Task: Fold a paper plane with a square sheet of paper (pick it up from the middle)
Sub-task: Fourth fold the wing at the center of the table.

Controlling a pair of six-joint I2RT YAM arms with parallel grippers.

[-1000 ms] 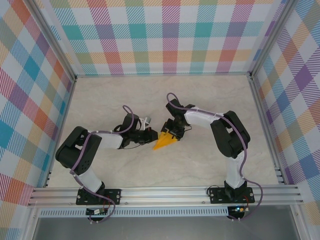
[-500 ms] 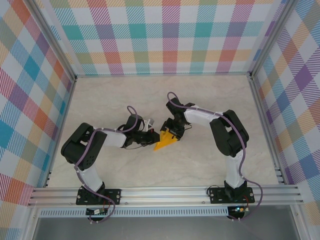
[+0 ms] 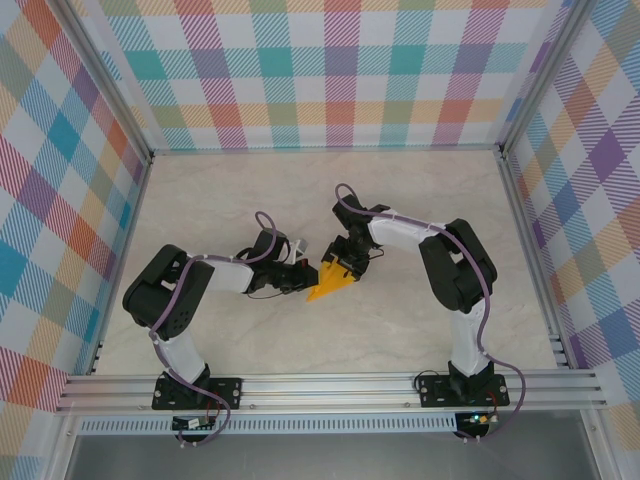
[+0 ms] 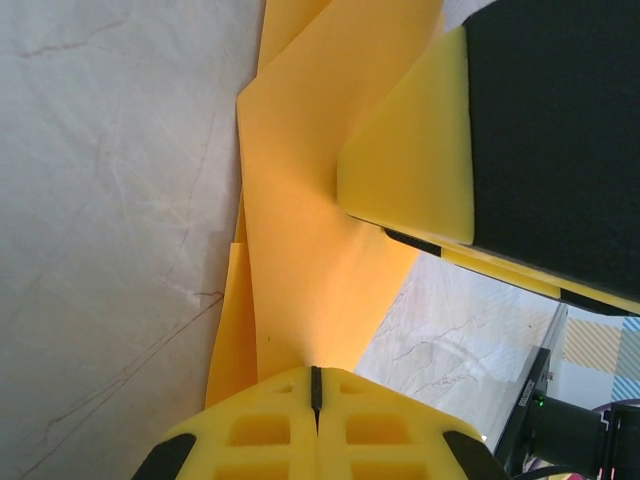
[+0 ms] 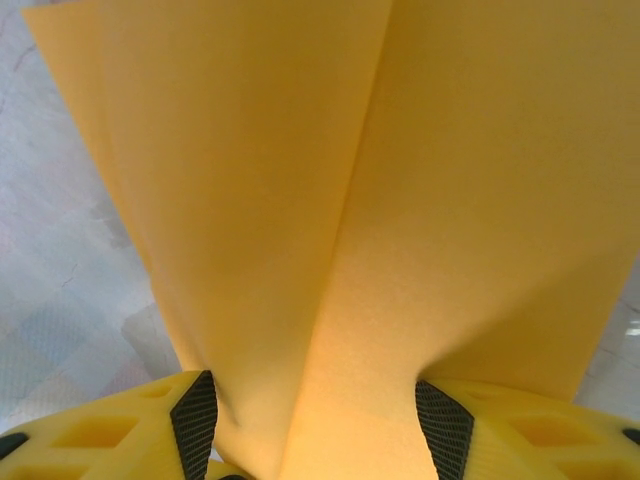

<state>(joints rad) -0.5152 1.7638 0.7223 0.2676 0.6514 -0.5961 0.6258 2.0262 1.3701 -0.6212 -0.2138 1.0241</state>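
The square sheet of paper is folded into an orange-yellow pointed wedge at mid-table, tip toward the lower left. My left gripper meets its left edge. In the left wrist view the left gripper is shut, its tips pinched on the paper where a crease ends. My right gripper sits over the wide end. In the right wrist view the paper bulges with a centre ridge between the two pads, touching both; the right gripper, part open, holds it down on the table.
The marble tabletop is bordered by plaid walls and aluminium posts, with a rail along the near edge. One right finger presses on the paper in the left wrist view.
The left arm has shifted slightly right and its gripper, still shut, has moved down at the paper's left edge. The right gripper and the paper have barely moved.
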